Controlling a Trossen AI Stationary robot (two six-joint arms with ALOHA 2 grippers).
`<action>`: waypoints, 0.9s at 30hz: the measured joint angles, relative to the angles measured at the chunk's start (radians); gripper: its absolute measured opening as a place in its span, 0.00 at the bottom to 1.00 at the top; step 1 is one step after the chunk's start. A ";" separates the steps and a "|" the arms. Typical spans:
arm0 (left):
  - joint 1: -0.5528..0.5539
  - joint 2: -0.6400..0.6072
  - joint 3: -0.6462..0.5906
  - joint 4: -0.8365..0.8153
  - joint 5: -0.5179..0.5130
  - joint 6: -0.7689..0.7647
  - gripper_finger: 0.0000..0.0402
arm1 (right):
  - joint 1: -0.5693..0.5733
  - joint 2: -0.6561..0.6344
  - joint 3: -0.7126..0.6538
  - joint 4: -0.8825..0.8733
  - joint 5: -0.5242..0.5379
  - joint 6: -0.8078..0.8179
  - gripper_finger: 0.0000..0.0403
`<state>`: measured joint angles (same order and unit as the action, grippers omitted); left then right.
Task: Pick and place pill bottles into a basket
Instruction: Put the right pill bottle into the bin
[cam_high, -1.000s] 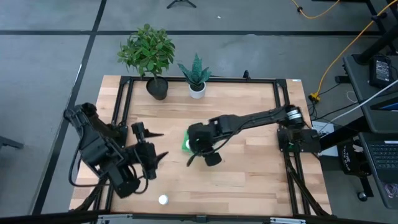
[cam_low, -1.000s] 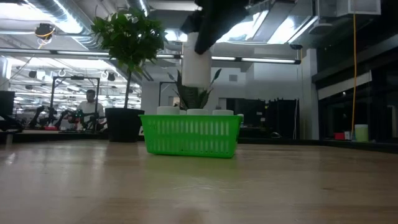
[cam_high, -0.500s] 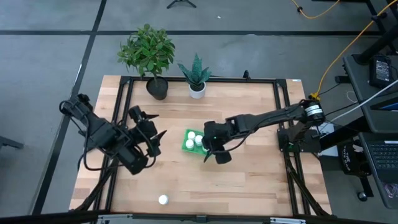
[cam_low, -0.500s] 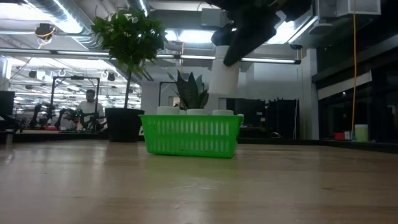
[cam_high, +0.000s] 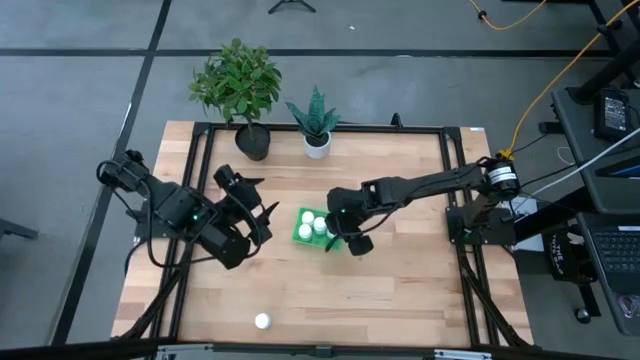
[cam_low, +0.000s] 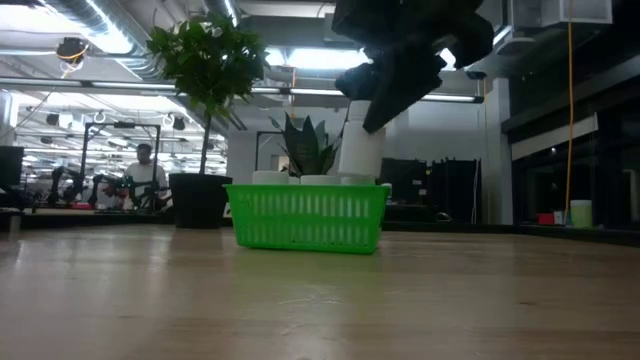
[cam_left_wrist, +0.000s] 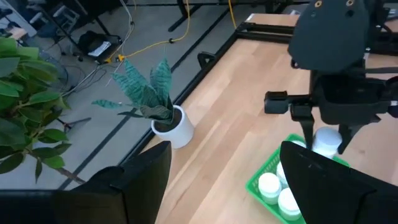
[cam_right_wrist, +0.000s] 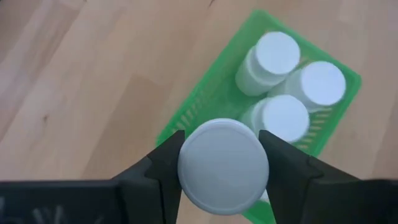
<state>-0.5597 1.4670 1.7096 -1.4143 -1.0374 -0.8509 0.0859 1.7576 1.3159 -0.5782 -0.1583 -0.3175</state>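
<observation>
Green basket (cam_high: 312, 229) sits mid-table with four pill bottles (cam_right_wrist: 287, 91) standing inside; right gripper (cam_right_wrist: 222, 163) hangs over its near end, fingers clamped on a fifth bottle (cam_right_wrist: 223, 166). Left gripper (cam_high: 262, 214) hovers beside the basket, fingers spread wide; a lone bottle (cam_high: 262, 321) stands near the table's front edge.

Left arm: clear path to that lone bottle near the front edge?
Probably yes. The bottle stands alone on bare table, nothing around it. The left gripper is open and empty; the right gripper is busy over the basket.
</observation>
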 joint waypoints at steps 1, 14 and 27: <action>0.000 0.000 0.000 0.001 0.000 0.000 0.73 | 0.001 -0.002 -0.008 0.006 -0.002 0.000 0.42; 0.000 0.000 0.000 0.005 -0.001 0.000 0.73 | 0.004 0.000 -0.032 0.047 -0.028 -0.002 0.43; 0.000 0.001 0.000 0.005 -0.001 0.042 0.73 | 0.006 0.044 -0.032 0.069 -0.028 0.002 0.43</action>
<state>-0.5598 1.4677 1.7100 -1.4094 -1.0382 -0.8089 0.0916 1.8019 1.2839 -0.5090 -0.1867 -0.3153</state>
